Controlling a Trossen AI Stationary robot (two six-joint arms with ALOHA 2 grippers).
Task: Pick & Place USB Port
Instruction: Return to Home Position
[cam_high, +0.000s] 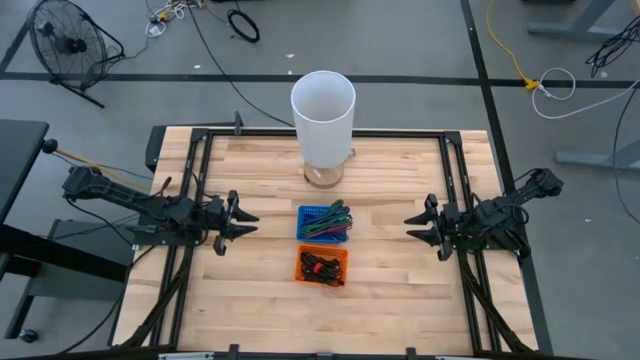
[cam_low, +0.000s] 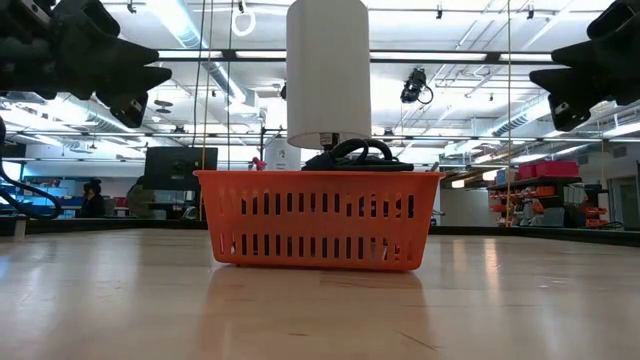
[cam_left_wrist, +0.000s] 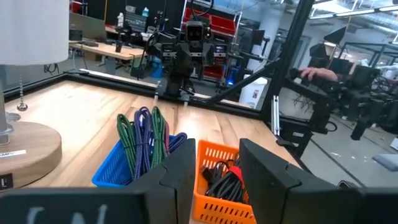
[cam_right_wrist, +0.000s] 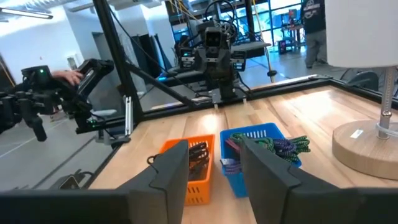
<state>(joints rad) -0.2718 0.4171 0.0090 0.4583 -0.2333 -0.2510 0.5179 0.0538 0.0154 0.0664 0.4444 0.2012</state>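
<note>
A blue basket (cam_high: 323, 222) of coiled green and purple cables (cam_left_wrist: 144, 138) stands mid-table. Just nearer sits an orange basket (cam_high: 322, 265) holding black and red cables (cam_left_wrist: 222, 177). My left gripper (cam_high: 245, 223) hovers open above the table, left of the baskets, its fingers pointing toward them. My right gripper (cam_high: 411, 227) hovers open on their right, facing them likewise. In the wrist views, my left gripper (cam_left_wrist: 217, 149) frames only the orange basket and my right gripper (cam_right_wrist: 214, 146) frames parts of both baskets between their fingers from a distance. Neither gripper touches anything.
A table lamp with a tall white shade (cam_high: 323, 105) and a round wooden base (cam_high: 323, 176) stands just beyond the blue basket. A black frame rail (cam_high: 330, 131) runs round the tabletop. Bare wood lies between each gripper and the baskets. A person's hand (cam_left_wrist: 314, 73) shows beyond the table.
</note>
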